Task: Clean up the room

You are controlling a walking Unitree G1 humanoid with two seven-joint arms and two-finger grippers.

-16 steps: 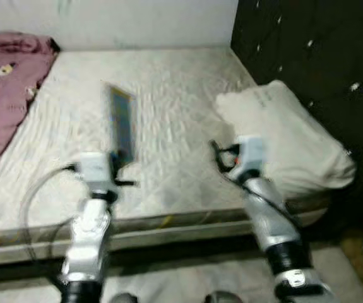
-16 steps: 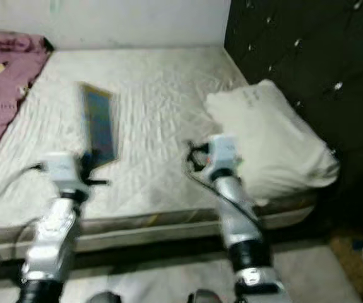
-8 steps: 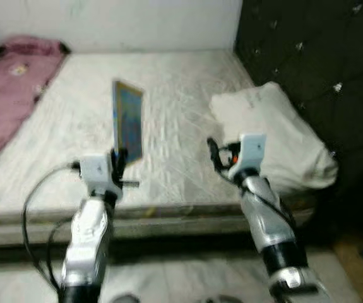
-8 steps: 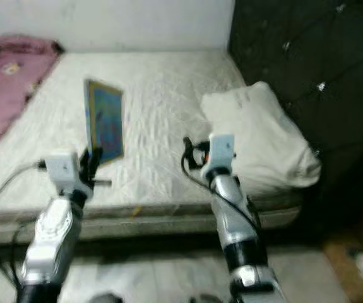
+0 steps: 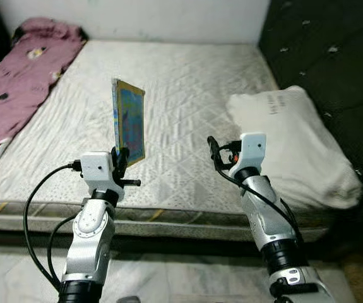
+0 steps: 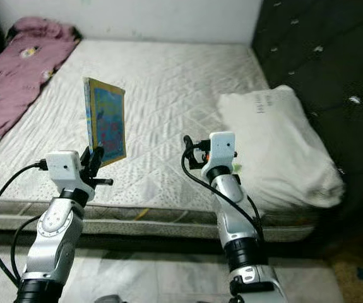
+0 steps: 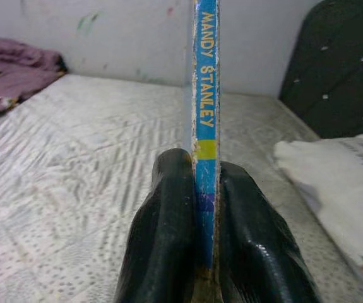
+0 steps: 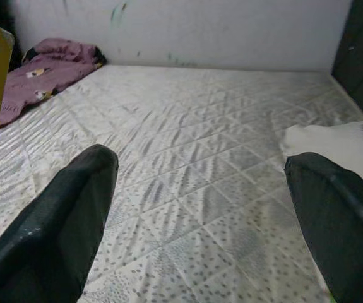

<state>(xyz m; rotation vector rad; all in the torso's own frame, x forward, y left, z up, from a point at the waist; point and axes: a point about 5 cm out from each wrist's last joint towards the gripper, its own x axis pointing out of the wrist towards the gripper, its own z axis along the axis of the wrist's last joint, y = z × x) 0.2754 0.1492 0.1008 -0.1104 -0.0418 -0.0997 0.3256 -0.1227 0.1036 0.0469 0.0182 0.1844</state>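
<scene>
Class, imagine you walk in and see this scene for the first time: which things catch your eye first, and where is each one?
First, the colourful book, held upright above the mattress near its front edge, clamped by its lower end in the left gripper. Next, the white pillow on the mattress's right side, and the pink blanket along its left. The right gripper hovers open beside the pillow.

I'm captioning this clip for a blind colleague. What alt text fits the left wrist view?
Two black fingers of the left gripper are shut on the spine of a thin blue book held upright, with "MANDY STANLEY" in yellow along it. Behind lie a bare quilted mattress, a white pillow and a purple blanket.
</scene>
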